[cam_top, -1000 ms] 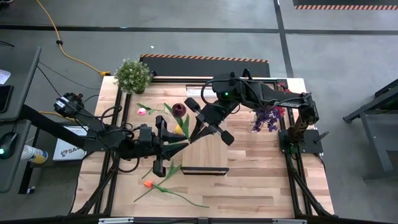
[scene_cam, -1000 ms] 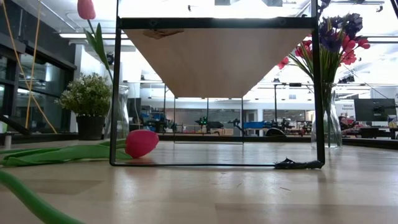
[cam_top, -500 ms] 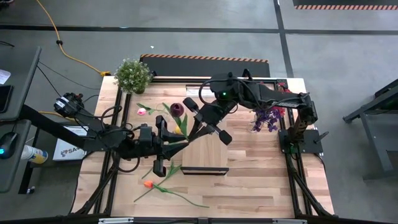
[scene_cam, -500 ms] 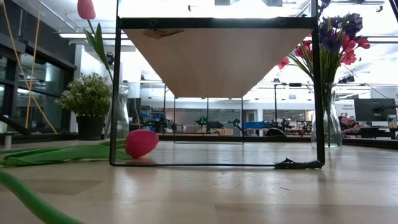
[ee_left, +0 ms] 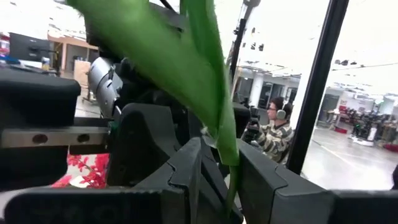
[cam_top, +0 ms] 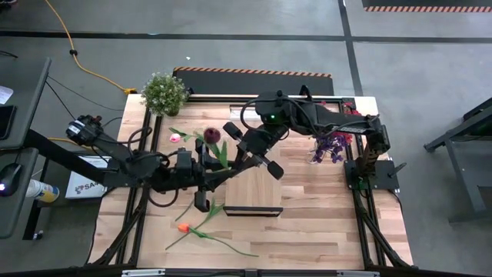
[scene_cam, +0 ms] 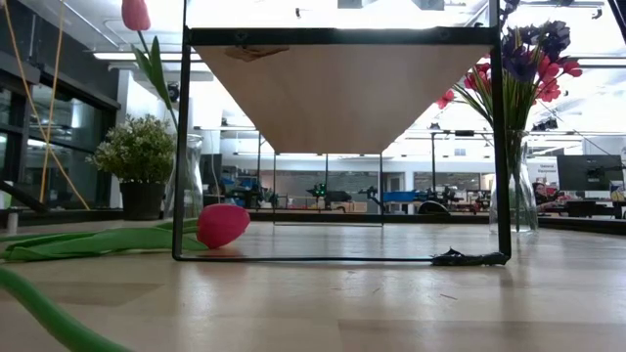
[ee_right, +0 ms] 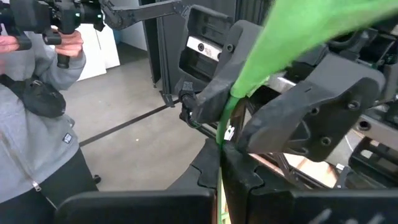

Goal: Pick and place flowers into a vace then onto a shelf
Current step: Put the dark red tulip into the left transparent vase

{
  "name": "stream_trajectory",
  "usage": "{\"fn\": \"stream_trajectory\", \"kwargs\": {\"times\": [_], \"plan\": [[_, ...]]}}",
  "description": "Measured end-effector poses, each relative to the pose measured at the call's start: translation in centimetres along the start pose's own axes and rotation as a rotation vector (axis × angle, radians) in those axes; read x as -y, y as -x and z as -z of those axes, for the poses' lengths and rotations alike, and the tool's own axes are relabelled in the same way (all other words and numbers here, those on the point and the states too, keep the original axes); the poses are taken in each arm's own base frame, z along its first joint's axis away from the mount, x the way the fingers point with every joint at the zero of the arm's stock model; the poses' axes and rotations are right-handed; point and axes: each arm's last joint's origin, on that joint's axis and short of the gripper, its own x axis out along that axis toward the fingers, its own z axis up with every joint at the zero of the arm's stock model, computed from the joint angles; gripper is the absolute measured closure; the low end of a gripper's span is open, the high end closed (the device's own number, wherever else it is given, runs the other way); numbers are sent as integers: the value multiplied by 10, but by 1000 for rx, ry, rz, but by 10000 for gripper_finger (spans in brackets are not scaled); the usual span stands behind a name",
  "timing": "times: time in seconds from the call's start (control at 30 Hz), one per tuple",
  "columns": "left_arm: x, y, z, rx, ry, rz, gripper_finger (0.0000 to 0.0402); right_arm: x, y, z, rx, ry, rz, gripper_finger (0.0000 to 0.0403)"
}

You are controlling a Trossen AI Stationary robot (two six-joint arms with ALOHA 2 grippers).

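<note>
Change since a second ago: the dark maroon flower is shifted toward the upper left of the high view, its head now clear of the yellow flower; both grippers are moved with it.

Item: maroon flower, mid-frame in the high view, just above the shelf. Stem held by the right gripper, closed on it, and between the fingers of the left gripper, which is part open; judged a handover between arms, so the stem can be re-gripped for the vase.

Item: vase with purple and red flowers, right of centre, on the table.

Item: orange flower, lower left, lying loose.

Item: potted plant, upper left.

Writing: a box label at the left edge, partly hidden, unreadable.
</note>
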Motion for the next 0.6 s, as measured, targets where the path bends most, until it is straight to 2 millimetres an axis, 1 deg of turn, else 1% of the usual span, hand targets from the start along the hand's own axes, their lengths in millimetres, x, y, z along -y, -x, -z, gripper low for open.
{"fn": "stream_trajectory", "kwargs": {"times": [0.1, 0.17, 0.33, 0.6], "plan": [[-3, -2, 0, -2, 3, 8, 285, 0, -1, 1, -2, -3, -6, 403], [-3, -2, 1, -5, 2, 12, 302, 1, -1, 1, -4, -7, -7, 403], [-2, -2, 1, -8, -8, 17, 372, 1, -1, 2, -6, -7, -6, 403], [-3, -2, 1, -8, -32, -1, 372, 1, 0, 2, -10, -13, -7, 403]]}}
